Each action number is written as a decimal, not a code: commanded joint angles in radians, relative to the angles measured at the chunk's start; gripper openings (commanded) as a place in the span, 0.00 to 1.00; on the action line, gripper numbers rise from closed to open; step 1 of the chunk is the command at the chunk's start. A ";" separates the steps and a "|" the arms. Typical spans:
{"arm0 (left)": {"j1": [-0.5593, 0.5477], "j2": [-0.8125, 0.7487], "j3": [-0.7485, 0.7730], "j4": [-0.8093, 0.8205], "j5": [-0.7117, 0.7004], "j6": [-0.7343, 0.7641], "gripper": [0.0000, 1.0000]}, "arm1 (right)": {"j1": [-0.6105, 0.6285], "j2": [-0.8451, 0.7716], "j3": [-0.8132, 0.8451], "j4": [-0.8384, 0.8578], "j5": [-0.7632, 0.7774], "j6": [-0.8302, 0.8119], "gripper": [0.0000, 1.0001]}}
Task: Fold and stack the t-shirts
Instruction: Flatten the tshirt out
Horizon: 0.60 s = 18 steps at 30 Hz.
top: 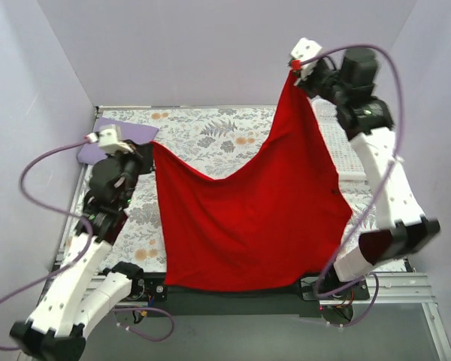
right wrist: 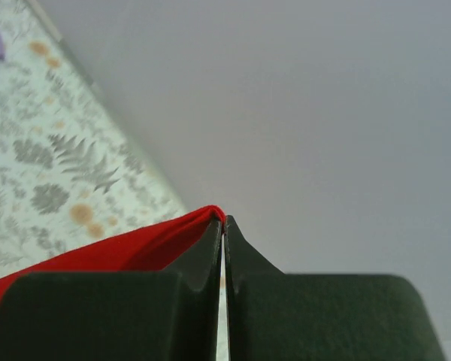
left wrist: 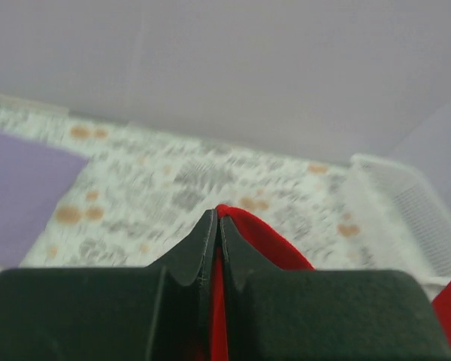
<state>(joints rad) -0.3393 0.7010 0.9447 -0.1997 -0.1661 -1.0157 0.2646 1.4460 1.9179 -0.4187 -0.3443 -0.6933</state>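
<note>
The bright red t-shirt (top: 248, 214) hangs spread in the air between both arms, its lower edge reaching the near table edge. My left gripper (top: 149, 147) is shut on its left upper corner, held high over the table; red cloth (left wrist: 259, 235) shows between the black fingers (left wrist: 199, 248). My right gripper (top: 295, 68) is shut on the right upper corner, raised much higher, with red cloth (right wrist: 135, 248) at its fingertips (right wrist: 213, 248). The pale lavender t-shirt (top: 128, 134) lies folded at the table's far left corner, behind the left gripper.
A grey floral-print cloth (top: 210, 135) covers the table. A white plastic lattice basket (top: 346, 154) stands at the right side, partly hidden behind the red shirt and right arm. Lavender walls enclose the back and sides.
</note>
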 commanded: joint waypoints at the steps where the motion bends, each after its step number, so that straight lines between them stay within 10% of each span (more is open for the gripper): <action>1: 0.011 0.130 -0.145 0.127 -0.177 -0.027 0.00 | 0.013 0.128 -0.085 0.110 -0.033 0.052 0.01; 7: 0.123 0.558 -0.190 0.351 -0.139 -0.063 0.00 | 0.036 0.476 -0.019 0.162 0.024 0.075 0.01; 18: 0.264 1.161 0.198 0.387 -0.027 -0.086 0.00 | 0.053 0.864 0.168 0.357 0.382 0.058 0.01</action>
<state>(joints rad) -0.0826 1.8286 1.0260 0.1406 -0.2131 -1.1061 0.3187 2.3054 1.9903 -0.2207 -0.1070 -0.6495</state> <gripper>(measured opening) 0.010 0.021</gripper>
